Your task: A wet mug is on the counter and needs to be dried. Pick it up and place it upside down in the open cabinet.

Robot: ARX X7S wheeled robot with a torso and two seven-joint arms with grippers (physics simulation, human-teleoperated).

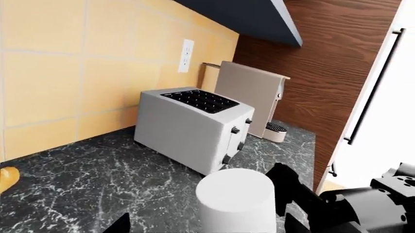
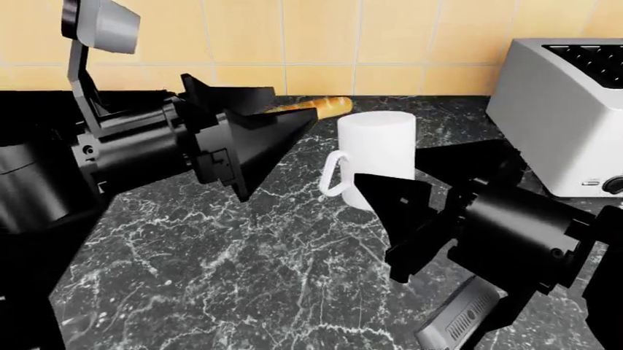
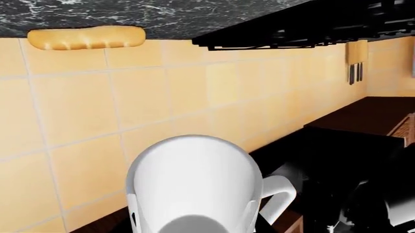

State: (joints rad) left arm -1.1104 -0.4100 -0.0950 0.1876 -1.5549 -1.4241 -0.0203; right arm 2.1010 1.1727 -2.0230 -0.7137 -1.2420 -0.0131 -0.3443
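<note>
The white mug is held upside down above the dark marble counter, with its loop handle towards my left arm. My right gripper reaches in from the lower right. One finger crosses the mug's front and the other is behind it. In the right wrist view the mug fills the space between the jaws, which press on its sides. My left gripper is open and empty, just left of the mug. In the left wrist view the mug shows between its spread fingertips. The cabinet opening is out of view.
A white toaster stands right of the mug, also seen in the left wrist view, with a coffee machine beyond it. A baguette lies against the tiled wall. The black stovetop is at the left.
</note>
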